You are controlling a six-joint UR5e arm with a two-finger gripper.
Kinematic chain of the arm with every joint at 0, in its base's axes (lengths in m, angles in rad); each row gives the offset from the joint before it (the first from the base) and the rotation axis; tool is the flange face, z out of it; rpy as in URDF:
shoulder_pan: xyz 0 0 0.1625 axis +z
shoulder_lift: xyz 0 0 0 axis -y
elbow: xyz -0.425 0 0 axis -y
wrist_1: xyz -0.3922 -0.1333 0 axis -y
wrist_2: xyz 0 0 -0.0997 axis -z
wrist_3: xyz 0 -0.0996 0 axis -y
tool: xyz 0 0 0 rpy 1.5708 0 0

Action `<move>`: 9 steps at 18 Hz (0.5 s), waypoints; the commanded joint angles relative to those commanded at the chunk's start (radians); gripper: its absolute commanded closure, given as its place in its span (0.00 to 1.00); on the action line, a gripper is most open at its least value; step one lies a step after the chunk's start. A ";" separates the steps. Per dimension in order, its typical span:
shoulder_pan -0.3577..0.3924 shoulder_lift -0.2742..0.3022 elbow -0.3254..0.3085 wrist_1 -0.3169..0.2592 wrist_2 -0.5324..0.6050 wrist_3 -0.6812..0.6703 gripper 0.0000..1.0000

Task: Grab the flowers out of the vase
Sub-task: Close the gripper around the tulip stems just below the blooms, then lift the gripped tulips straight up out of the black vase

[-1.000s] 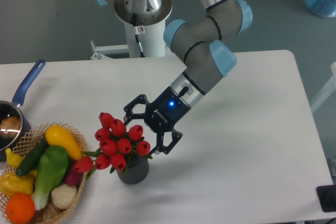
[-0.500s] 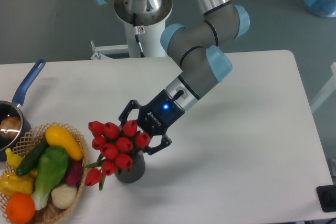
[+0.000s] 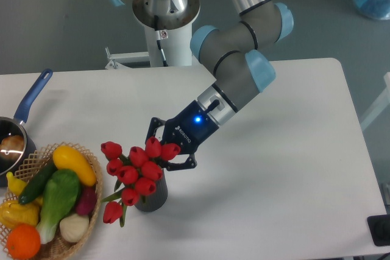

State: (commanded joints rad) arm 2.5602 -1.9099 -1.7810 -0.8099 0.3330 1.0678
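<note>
The flowers (image 3: 135,168), a bunch of red tulip buds with green stems, stand in the dark grey ribbed vase (image 3: 153,197) near the table's front left and lean to the left. My gripper (image 3: 165,151) reaches in from the upper right. Its two black fingers are closed around the stems beneath the bunch's upper right buds. The vase's top is hidden behind the buds.
A wicker basket (image 3: 92,161) with colourful fruit and vegetables sits directly left of the vase, almost touching the drooping buds. A blue-handled saucepan (image 3: 31,98) lies at the far left edge. The robot's base (image 3: 166,10) stands behind the table.
My fingers have closed in from wide open onto the stems beneath the bunch's upper buds. The bunch has shifted a little and still leans toward the basket.
</note>
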 joint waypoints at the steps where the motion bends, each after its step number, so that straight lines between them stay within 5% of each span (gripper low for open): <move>1: 0.002 0.011 0.002 0.000 -0.018 -0.014 1.00; 9: 0.066 0.078 0.009 0.000 -0.173 -0.066 1.00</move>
State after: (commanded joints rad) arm 2.6261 -1.8317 -1.7718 -0.8099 0.1598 1.0017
